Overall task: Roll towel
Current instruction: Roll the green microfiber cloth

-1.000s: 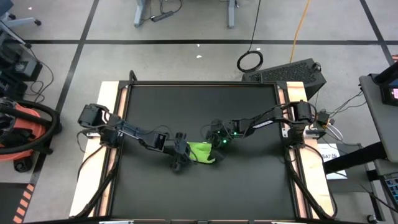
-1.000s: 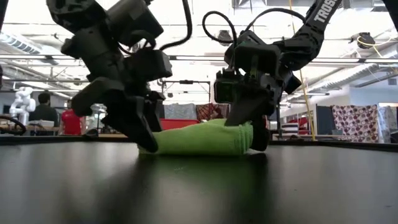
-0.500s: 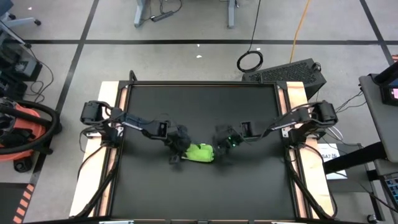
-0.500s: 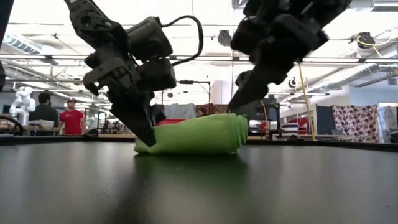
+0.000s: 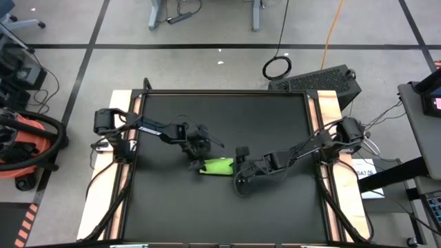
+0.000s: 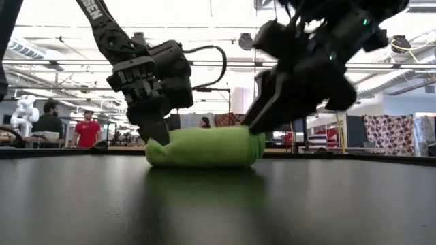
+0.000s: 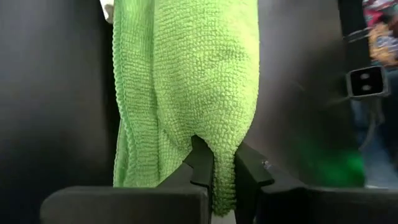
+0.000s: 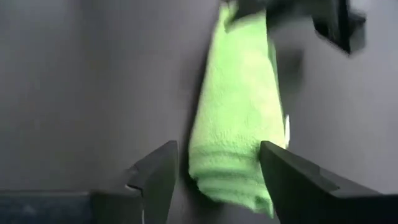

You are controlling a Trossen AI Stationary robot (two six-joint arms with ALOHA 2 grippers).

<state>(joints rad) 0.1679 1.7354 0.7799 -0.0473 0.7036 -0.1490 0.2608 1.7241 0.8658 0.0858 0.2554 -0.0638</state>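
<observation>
The lime-green towel [image 5: 218, 167] lies as a short thick roll [image 6: 204, 146] near the middle of the black table [image 5: 275, 124]. My left gripper [image 7: 224, 177] is at the roll's left end [image 6: 155, 151] and is shut on it. My right gripper [image 8: 217, 180] is open at the roll's right end [image 6: 255, 144], with one finger on either side of that end [image 8: 227, 168]. In the high view the right gripper [image 5: 241, 171] sits just right of the towel, and the left gripper [image 5: 196, 150] is on its far left. My left gripper pinches a small raised fold of cloth [image 7: 224, 155] at the roll's left end between its two fingers [image 7: 202, 163]. The fingers come from above, pointing down [image 6: 158, 133]. The roll rests on the table. Whether my right gripper's fingers [image 8: 283, 174] touch the roll's right end, I cannot tell.
The table has wooden side rails [image 5: 124, 172]. Beyond it, a cable coil [image 5: 277, 67] lies on the floor at the back, and a vacuum [image 5: 27, 148] stands to the left. People [image 6: 85, 129] stand far off in the room behind.
My left gripper has shut on the towel's left end and moved toward the table's far edge. My right gripper has let go of the right end, opened, lifted off and come back down toward the near edge, beside that end. The roll now sits rounder.
</observation>
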